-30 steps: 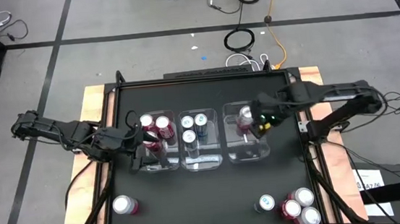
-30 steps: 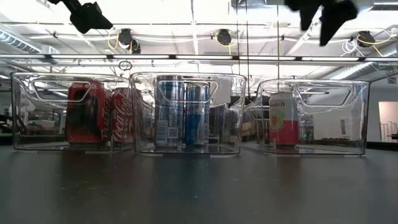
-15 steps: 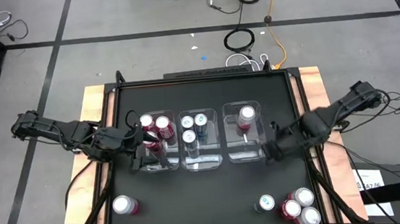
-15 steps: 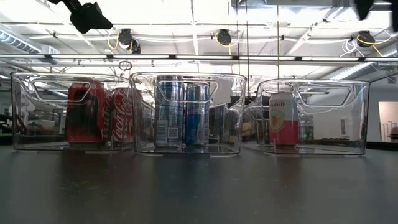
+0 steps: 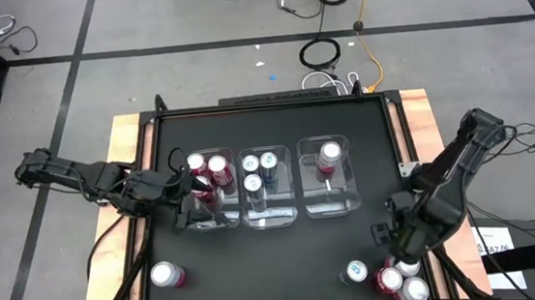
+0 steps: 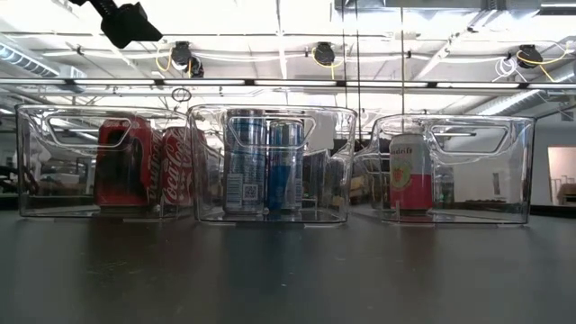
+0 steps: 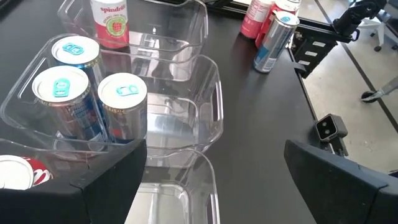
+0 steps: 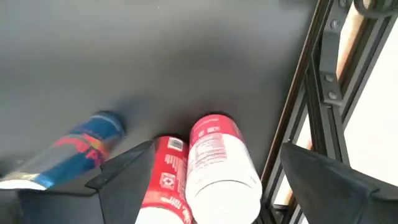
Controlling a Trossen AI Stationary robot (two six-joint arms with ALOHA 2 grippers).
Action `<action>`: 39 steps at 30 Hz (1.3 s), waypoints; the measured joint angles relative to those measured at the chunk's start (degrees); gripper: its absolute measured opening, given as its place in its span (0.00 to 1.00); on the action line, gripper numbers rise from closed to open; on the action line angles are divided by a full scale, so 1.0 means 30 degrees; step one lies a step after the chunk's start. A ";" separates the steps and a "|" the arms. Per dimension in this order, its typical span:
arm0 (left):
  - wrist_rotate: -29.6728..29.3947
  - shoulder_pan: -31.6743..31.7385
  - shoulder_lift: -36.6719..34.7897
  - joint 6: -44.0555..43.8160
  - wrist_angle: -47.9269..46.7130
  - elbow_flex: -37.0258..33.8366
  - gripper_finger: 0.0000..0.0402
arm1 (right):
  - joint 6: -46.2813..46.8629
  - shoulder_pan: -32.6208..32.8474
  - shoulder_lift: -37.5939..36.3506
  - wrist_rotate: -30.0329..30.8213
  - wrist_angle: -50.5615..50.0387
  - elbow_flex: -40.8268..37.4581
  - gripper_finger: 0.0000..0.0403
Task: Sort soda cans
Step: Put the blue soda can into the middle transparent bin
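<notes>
Bins: three clear bins in a row across the middle of the bench [image 5: 286, 255].
Left bin [image 5: 208, 219]: three cans [image 5: 208, 170] at its far end; the left gripper [image 5: 192, 197] over it.
Middle bin [image 5: 270, 214]: three cans [image 5: 260, 168] at its far end.
Right bin [image 5: 332, 206]: one can [image 5: 329, 154] at its far end.
Near left corner: single can [image 5: 166, 274], well apart from the bins.
Near right corner: four-can cluster [image 5: 395, 280], one can [image 5: 355, 272] just left of the others; the right gripper [image 5: 394, 243] above them.
</notes>
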 joint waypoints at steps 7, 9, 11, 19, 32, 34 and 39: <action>0.0007 0.0000 0.0000 0.0000 -0.0003 0.0000 0.97 | 0.0022 0.1047 0.0973 -0.0179 0.1342 -0.0028 0.84; 0.0009 0.0000 0.0007 0.0000 0.0000 0.0000 0.97 | 0.0022 0.1360 0.1144 -0.0172 0.1339 -0.0028 0.84; 0.0015 0.0000 0.0007 -0.0007 -0.0005 0.0000 0.97 | 0.0070 0.1628 0.1265 -0.0179 0.1318 -0.0028 0.84; 0.0022 0.0000 0.0007 -0.0102 0.0000 0.0000 0.97 | -0.0899 0.1779 0.1483 0.0018 0.0755 -0.0021 0.84; 0.0022 0.0000 0.0007 -0.0175 0.0022 0.0000 0.97 | -0.5040 0.1748 0.1041 -0.0085 0.0396 -0.0021 0.84; 0.0022 0.0000 0.0007 -0.0179 0.0029 0.0000 0.97 | -0.5442 0.1748 0.1041 -0.0054 0.0564 -0.0021 0.84; 0.0022 0.0000 0.0007 -0.0225 0.0036 0.0000 0.97 | -0.6584 0.1714 0.1041 0.0014 0.1064 -0.0021 0.84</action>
